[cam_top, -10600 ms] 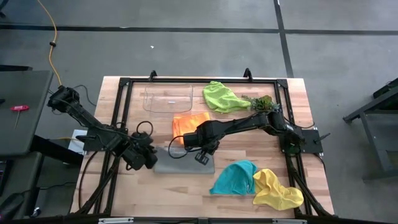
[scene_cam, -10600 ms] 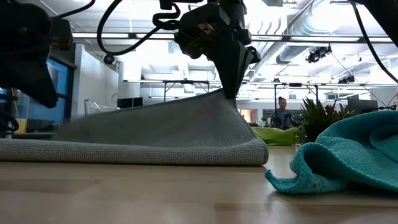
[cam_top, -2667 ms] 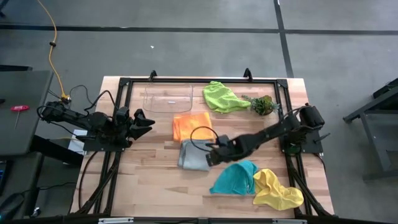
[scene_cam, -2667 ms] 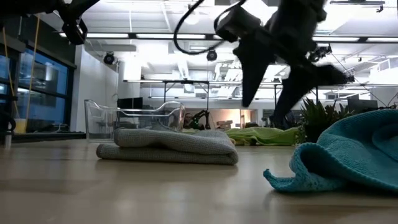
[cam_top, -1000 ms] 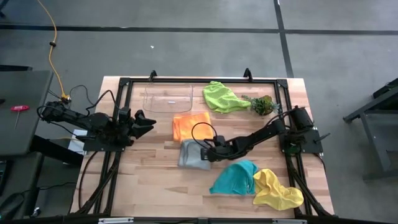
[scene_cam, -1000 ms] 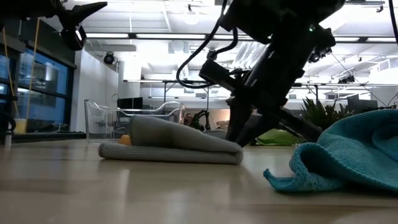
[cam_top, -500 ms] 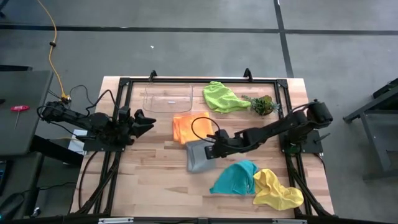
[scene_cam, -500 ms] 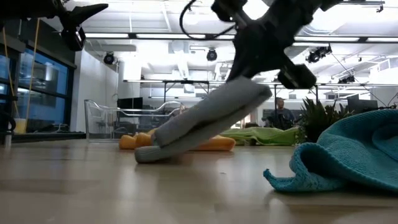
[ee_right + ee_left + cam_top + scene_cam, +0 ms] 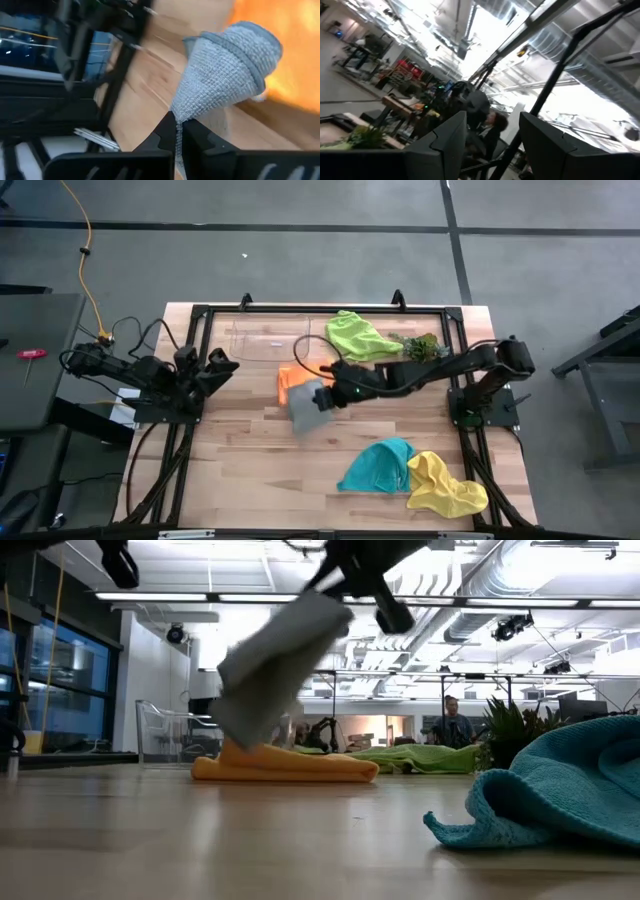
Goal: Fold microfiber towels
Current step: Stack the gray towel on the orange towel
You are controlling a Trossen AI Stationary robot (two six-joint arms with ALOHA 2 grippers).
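Wooden table (image 9: pixel 240 470) (grey concrete floor around): five towels, one per colour; right gripper (image 9: pixel 333 393) clamps grey towel (image 9: pixel 306 407); left gripper (image 9: pixel 222 366) parted.

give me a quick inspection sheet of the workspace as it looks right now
surface: wooden table inside a black frame.
job's things: folded grey towel lifted clear of the table over the folded orange towel; lime green towel, teal towel and yellow towel lie crumpled.
clutter: clear plastic tray at the far edge; plant sprig beside the lime green towel.
grippers: right gripper shut on the grey towel's edge; left gripper open, empty, at the table's left side.
cables: yellow cable on the floor; black cable looping on the right arm.
surroundings: person far behind the table.
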